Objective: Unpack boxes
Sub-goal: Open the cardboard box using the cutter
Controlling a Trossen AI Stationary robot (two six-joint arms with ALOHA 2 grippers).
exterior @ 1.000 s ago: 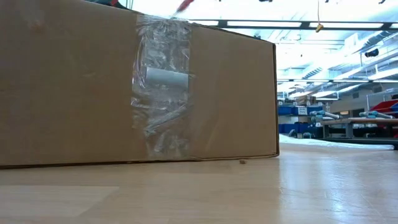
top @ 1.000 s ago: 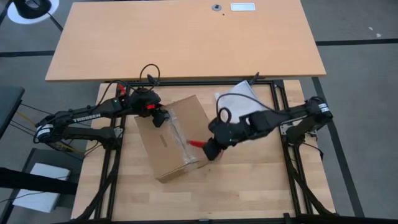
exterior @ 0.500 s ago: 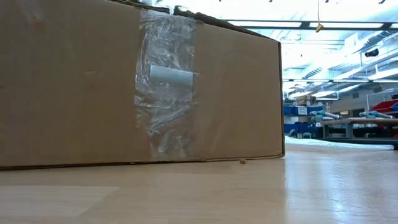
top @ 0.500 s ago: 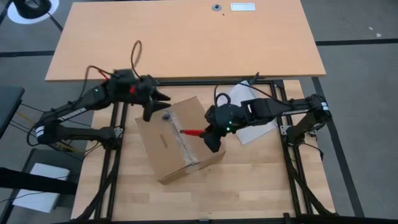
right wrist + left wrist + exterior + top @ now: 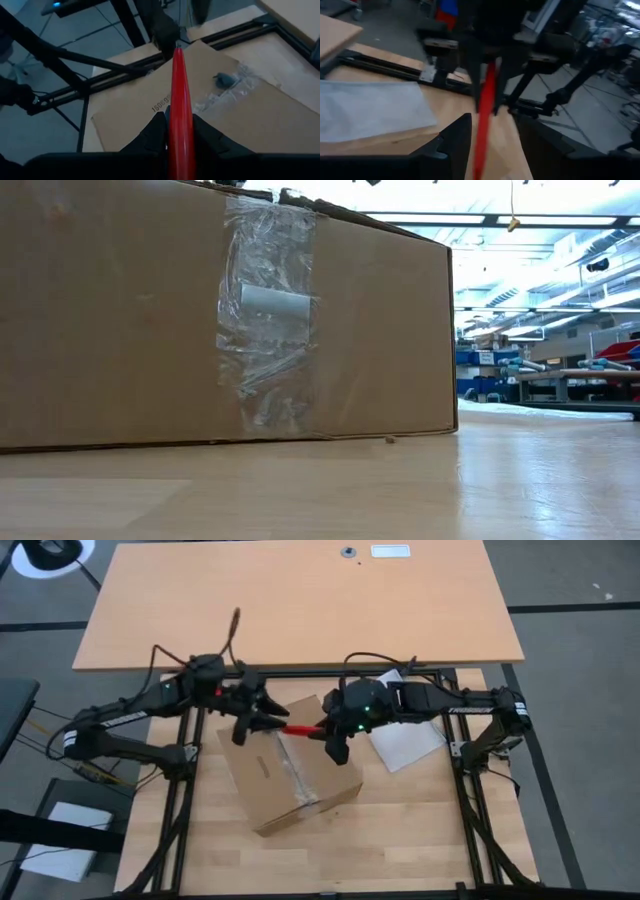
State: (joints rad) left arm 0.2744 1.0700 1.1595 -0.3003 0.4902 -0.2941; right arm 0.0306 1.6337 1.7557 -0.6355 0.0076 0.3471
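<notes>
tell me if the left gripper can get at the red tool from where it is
Probably yes. The red tool, clamped in the right gripper, points straight at the left gripper above the box. The left fingers stand open around its tip, nothing between.

You see a matt brown corrugated cardboard carton (image 5: 285,768) sealed with glossy crinkled clear tape (image 5: 266,320), on a smooth pale wood bench (image 5: 400,820).

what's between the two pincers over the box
A red rod-like tool, seen in the high view: the right pincer grips one end, its other end reaches into the open left pincer.
</notes>
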